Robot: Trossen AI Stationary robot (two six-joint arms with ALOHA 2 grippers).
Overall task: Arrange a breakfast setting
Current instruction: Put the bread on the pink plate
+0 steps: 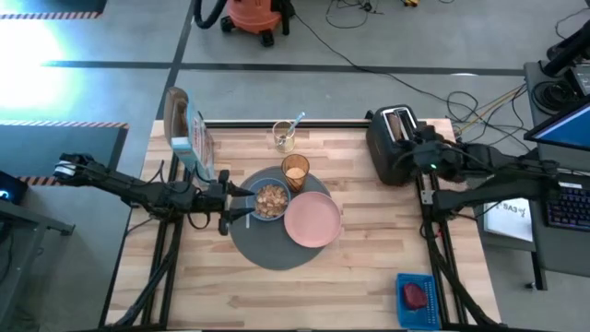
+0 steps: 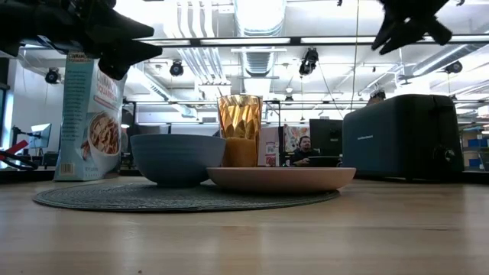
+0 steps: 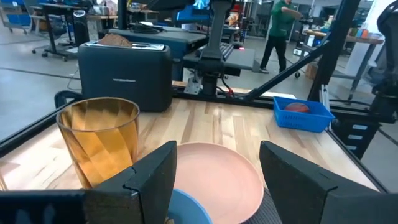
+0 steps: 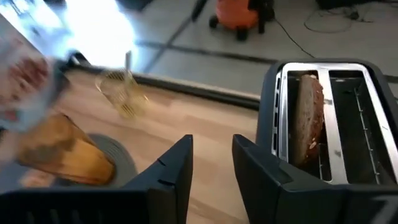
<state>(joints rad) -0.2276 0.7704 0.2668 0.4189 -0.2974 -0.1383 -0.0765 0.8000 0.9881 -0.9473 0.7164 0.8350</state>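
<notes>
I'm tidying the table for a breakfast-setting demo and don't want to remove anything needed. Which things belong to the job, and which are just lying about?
Belongs to the job:
dark-grey mat
blue bowl
pink plate
amber tumbler
toast slice in the toaster
black toaster
red food piece in the blue tray
light-blue spoon in the clear glass

Just lying about:
clear glass
cereal box

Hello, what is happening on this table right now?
A two-armed robot is laying out breakfast. On the round grey mat stand a blue bowl with cereal, a pink plate, still empty, and an amber tumbler. The left gripper hovers open beside the bowl. The right gripper, fingers apart and empty, hangs over the black toaster, where the toast slice sits in a slot. A red food piece waits in a blue basket.
</notes>
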